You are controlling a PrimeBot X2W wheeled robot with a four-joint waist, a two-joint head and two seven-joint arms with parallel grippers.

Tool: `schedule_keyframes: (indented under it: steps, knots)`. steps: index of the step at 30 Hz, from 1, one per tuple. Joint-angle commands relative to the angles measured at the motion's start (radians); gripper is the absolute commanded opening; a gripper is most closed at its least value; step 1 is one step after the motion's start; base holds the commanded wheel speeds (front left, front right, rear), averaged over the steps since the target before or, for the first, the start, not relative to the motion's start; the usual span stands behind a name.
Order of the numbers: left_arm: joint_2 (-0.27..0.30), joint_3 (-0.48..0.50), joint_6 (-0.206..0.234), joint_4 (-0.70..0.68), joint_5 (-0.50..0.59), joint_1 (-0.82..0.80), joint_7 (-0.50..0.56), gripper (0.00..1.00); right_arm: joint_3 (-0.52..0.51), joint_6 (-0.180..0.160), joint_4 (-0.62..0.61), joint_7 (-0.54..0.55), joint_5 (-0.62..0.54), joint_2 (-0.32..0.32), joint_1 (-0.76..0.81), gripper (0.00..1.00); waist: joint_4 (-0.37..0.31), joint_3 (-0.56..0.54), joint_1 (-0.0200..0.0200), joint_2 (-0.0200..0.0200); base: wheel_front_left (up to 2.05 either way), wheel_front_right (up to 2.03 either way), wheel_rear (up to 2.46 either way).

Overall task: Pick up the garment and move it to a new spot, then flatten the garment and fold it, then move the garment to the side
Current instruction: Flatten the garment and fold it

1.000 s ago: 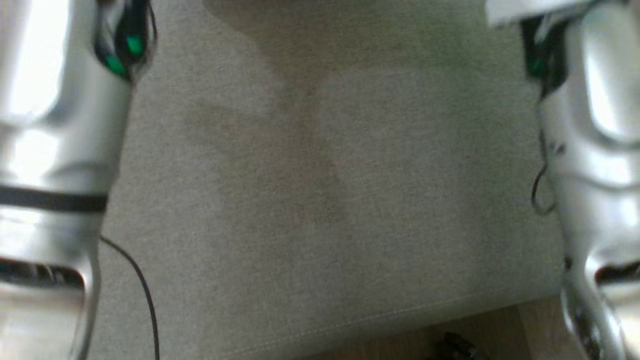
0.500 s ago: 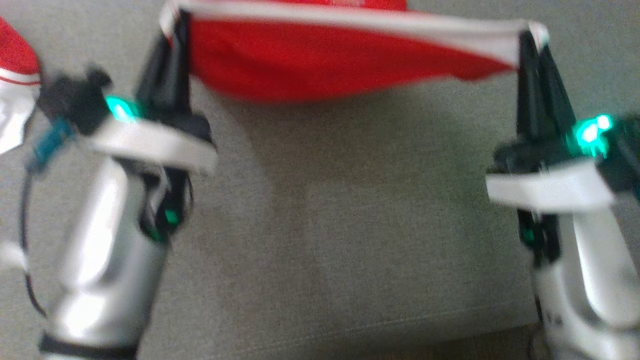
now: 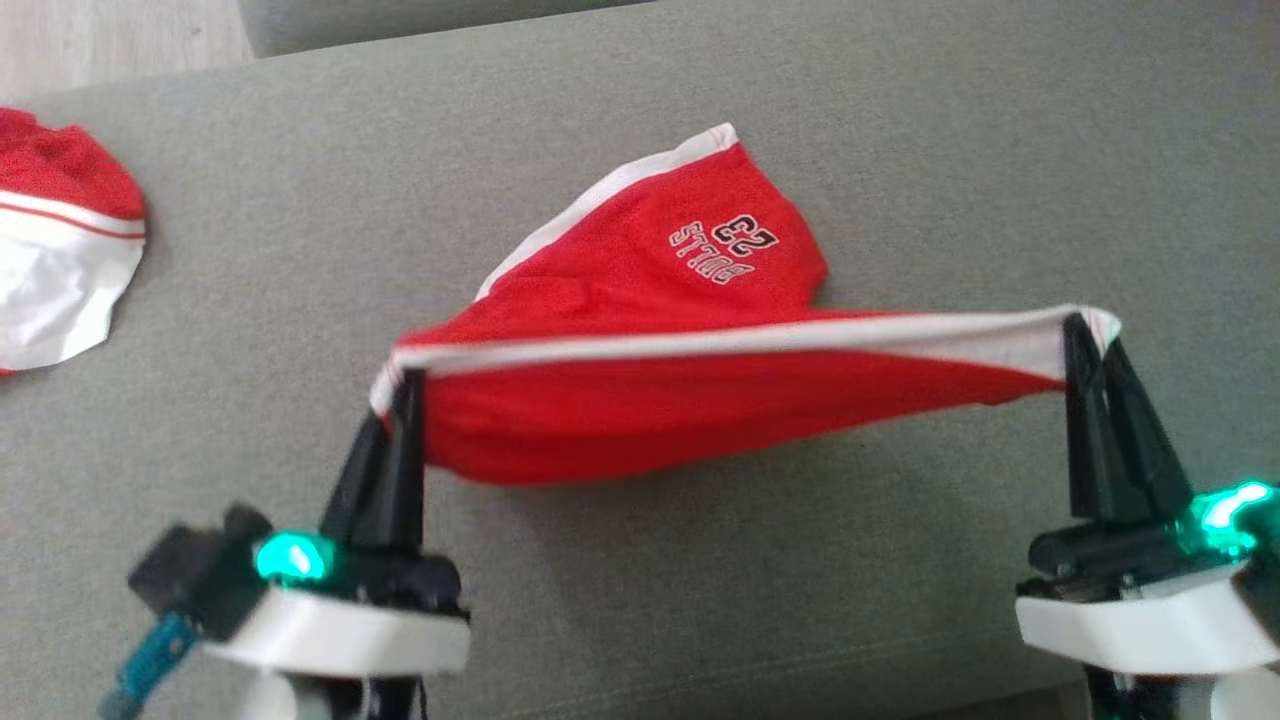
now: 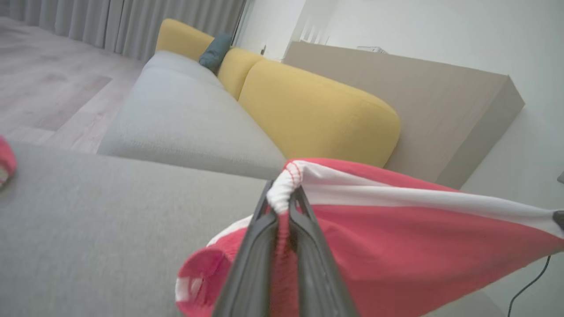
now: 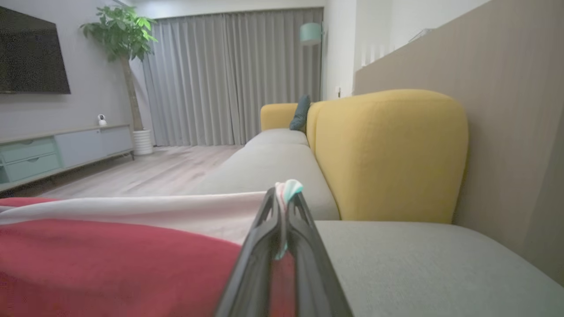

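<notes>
The garment (image 3: 650,300) is a pair of red shorts with a white band and "BULLS 23" lettering. Its white band is stretched taut between my two grippers above the grey cushion (image 3: 700,560). My left gripper (image 3: 403,385) is shut on the band's left end, and my right gripper (image 3: 1085,328) is shut on its right end. The far leg of the shorts rests on the cushion. In the left wrist view the band (image 4: 282,193) bunches between that gripper's (image 4: 283,198) tips. In the right wrist view the red cloth (image 5: 110,259) spreads left of the pinching gripper (image 5: 283,196).
A second red and white garment (image 3: 55,260) lies at the cushion's far left. The cushion's front edge runs along the bottom of the head view. Yellow backrests (image 5: 387,154) and a beige wall panel (image 4: 418,105) stand beyond the seat; wooden floor (image 5: 145,171) lies to the side.
My arms have drawn back toward me over the cushion. The shorts and both gripper tips, at the top edge half a second ago, now sit mid-frame, still stretched between the shut grippers.
</notes>
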Motion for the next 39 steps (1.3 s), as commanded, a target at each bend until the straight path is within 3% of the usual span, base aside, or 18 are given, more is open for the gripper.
schedule_keyframes:
  steps: [1,10,20,27,39]
  knots:
    - [0.003,0.032,0.012,-0.047,-0.002,0.003,0.001,0.0,0.005,0.007,-0.043,0.015,0.003,-0.005,-0.004,0.0,0.007,0.003,0.0001,-0.0001,0.0,0.0,0.0]
    - [-0.055,-0.03,-0.003,0.071,-0.078,0.021,0.039,0.0,-0.015,0.007,0.118,0.042,0.029,-0.014,-0.066,0.0,0.063,0.047,0.0001,-0.0001,0.0,0.0,0.0]
    - [-0.099,-0.041,-0.008,0.275,-0.186,-0.157,0.077,0.0,0.032,0.007,0.387,0.067,0.044,-0.106,-0.338,0.0,0.116,0.098,0.0001,-0.0001,0.0,0.0,0.0]
    - [-0.11,-0.06,0.029,0.418,-0.255,-0.323,0.081,0.0,0.109,0.007,0.657,0.086,0.059,-0.17,-0.617,0.0,0.164,0.145,0.0001,-0.0001,0.0,0.0,0.0]
    - [-0.112,-0.196,0.109,0.544,-0.434,-0.485,0.017,0.0,0.244,0.007,1.091,0.06,0.087,-0.194,-0.939,0.0,0.25,0.224,0.0001,-0.0001,0.0,0.0,0.0]
